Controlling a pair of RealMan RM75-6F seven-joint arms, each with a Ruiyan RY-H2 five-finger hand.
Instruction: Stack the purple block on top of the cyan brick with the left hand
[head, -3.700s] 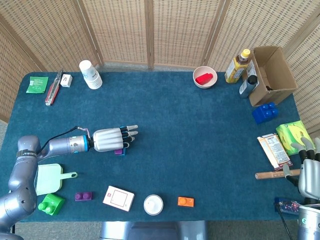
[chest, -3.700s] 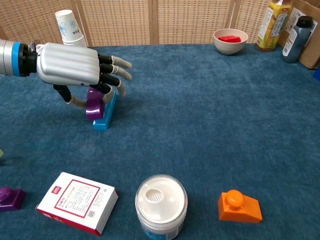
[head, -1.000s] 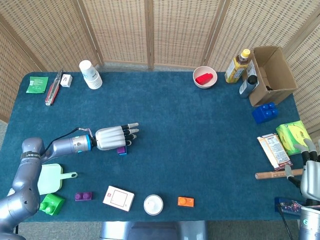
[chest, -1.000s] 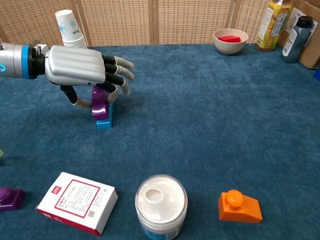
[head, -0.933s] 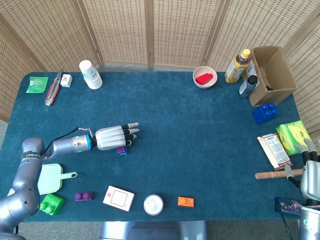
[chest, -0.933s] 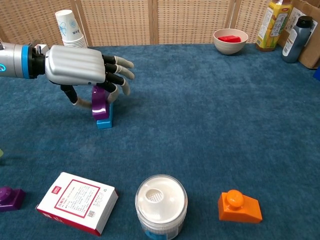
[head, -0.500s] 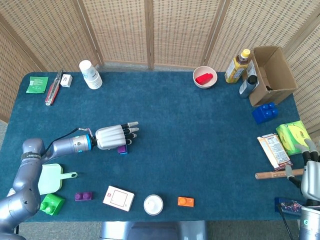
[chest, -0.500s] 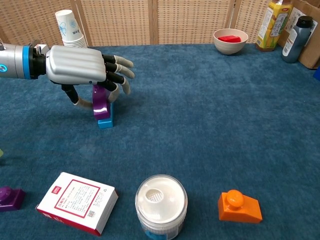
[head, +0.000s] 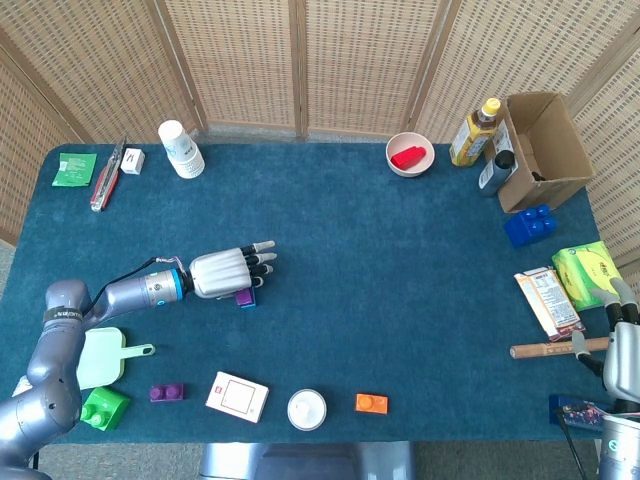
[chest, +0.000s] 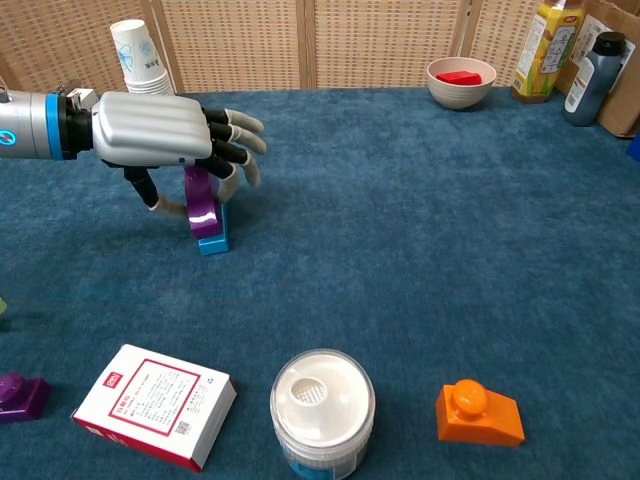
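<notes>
- Blue felt table (chest: 420, 200) — left hand (chest: 150, 130) pinches the purple block (chest: 203, 203), seated upright on the cyan brick (chest: 212, 240).
- Best let go gently, lifting straight up — any sideways drag could topple it.

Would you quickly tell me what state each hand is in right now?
Left hand: holding the purple block, which sits on the cyan brick.
Right hand: at the table's right edge, holding nothing; fingers cannot be told.

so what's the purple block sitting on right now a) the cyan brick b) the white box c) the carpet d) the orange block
a, in the chest view the purple block stands directly on the cyan brick, with the left robot hand still around it.
</notes>
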